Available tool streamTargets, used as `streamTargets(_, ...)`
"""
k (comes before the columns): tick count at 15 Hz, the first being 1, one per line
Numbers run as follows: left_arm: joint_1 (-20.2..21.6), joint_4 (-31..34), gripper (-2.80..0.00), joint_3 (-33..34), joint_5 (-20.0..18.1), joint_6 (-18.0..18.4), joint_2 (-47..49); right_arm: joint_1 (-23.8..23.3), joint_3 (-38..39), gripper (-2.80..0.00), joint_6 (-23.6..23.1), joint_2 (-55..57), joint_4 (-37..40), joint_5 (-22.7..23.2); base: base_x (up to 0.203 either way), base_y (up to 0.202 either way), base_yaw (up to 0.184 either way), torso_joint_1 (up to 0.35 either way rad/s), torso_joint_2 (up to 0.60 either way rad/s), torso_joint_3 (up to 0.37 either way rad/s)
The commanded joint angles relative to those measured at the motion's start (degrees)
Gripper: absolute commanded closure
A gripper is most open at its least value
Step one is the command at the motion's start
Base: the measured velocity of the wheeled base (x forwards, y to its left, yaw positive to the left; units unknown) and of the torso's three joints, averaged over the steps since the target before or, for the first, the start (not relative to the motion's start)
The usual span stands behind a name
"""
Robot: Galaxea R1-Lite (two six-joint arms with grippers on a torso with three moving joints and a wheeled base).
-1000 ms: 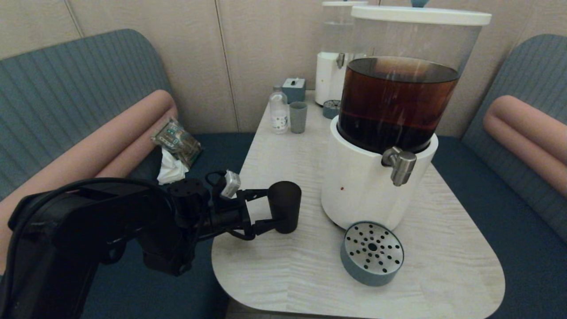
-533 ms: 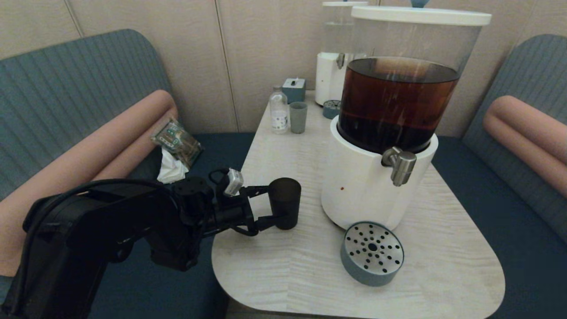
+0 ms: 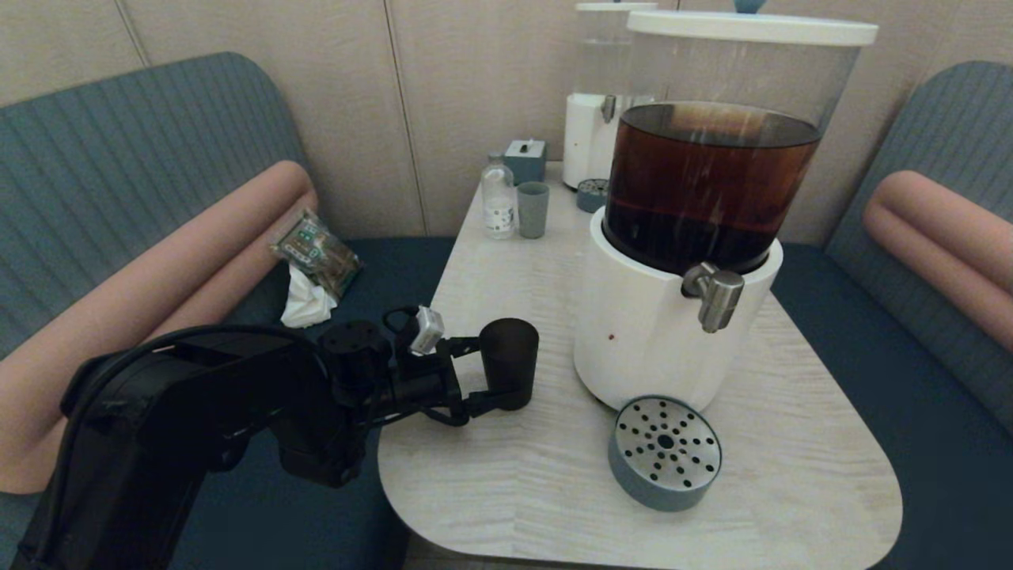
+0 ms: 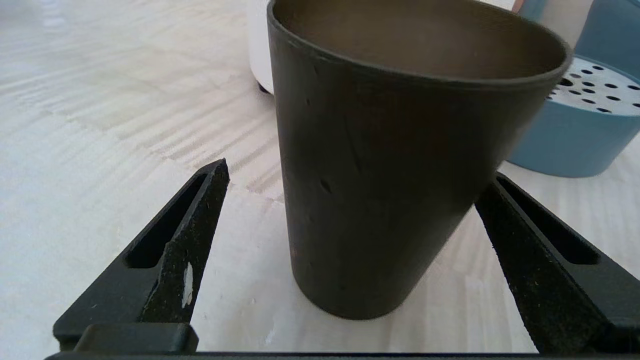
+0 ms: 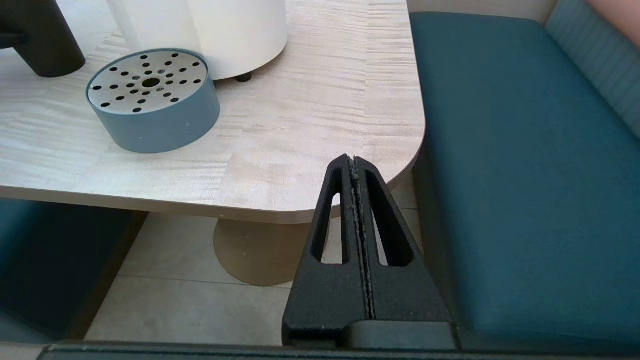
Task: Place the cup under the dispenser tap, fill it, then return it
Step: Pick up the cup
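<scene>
The cup, a dark matte tumbler, stands upright on the table, left of the big dispenser's white base. My left gripper is open, one finger on each side of the cup. In the left wrist view the cup fills the space between the fingers; a clear gap shows at one finger, and the other lies close against the cup's wall. The steel dispenser tap juts out over the table to the cup's right. My right gripper is shut and empty, parked below the table's near right corner.
A blue round drip tray with a perforated steel top sits in front of the dispenser base. At the far end stand a small bottle, a grey-blue tumbler and a second, clear dispenser. Benches flank the table.
My left arm has crept forward, bringing the open fingers further along both sides of the cup. The cup has shifted slightly toward the table's far end.
</scene>
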Motion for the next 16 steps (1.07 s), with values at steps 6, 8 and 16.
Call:
streamTargets(6,-0.6,-0.4,-2.8,-0.5,-0.2,-0.1,0.1,0.0,0.0,0.0,0.0,0.0,0.0,0.0,0.0,0.0,0.0,0.0,0.0,0.0)
streamTargets(8,-0.6,-0.4,-2.8,-0.6,-0.1,-0.1,0.2,0.0,0.0,0.0,0.0,0.0,0.0,0.0,0.0,0.0,0.0,0.0,0.0,0.0)
streamTargets(16,-0.9,0.5,-2.8,-2.4,-0.1,-0.2,1.1,0.0,0.0,0.0,0.0,0.0,0.0,0.0,0.0,0.0,0.0,0.0,0.0,0.0)
